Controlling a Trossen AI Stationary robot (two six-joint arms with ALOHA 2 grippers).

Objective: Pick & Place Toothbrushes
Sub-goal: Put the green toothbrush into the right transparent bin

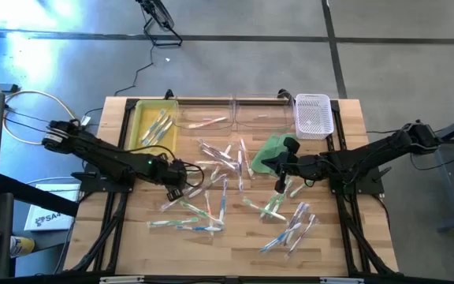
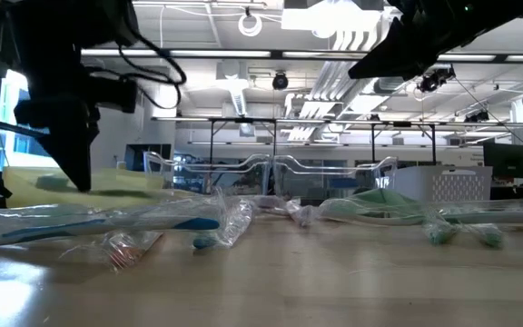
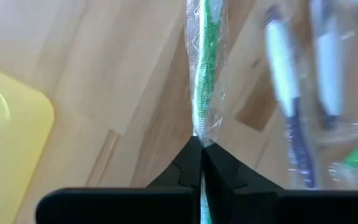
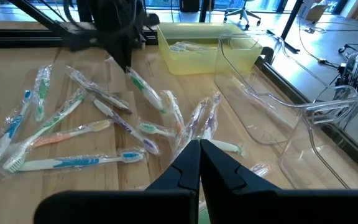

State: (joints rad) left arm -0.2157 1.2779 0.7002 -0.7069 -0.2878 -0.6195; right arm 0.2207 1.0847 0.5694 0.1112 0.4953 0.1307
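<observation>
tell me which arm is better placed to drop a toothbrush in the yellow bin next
Left. Its pincer is shut on a green toothbrush, and the yellow bin sits on its side. The right pincer is shut with nothing visibly held, farther from that bin.

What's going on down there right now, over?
Left gripper shut on green toothbrush, low over the table. Right gripper shut, hovering, nothing visibly held. Yellow bin holds a few brushes. Path looks clear.
</observation>
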